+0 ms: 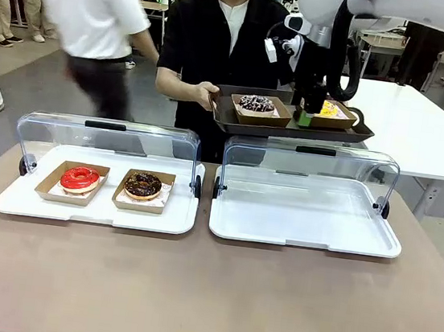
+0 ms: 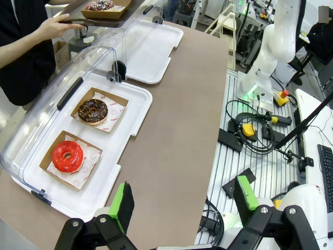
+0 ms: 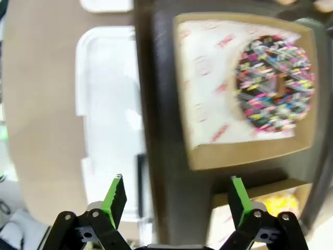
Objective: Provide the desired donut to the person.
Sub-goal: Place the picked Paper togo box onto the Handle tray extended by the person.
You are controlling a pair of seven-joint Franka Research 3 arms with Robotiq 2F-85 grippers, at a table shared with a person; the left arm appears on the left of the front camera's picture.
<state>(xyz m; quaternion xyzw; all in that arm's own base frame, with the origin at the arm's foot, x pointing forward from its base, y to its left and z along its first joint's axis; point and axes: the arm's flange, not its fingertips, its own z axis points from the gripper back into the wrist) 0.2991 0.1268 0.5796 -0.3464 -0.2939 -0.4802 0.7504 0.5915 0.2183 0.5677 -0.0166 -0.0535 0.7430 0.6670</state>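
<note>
The light is bright, even and white, coming from overhead — shadows on the desk (image 1: 206,294) are faint and soft. Pale glare streaks lie along the curved clear lids (image 1: 108,140) of the two white trays in the front view, which is sharp up close; a passer-by in a white shirt (image 1: 92,4) at the far left is smeared by motion. The left wrist view is crisp, its lines bowing toward the edges. The right wrist view is blurred throughout — the sprinkled donut (image 3: 274,83) and its cardboard holder are soft, and the white tray (image 3: 106,114) beneath is washed out.
</note>
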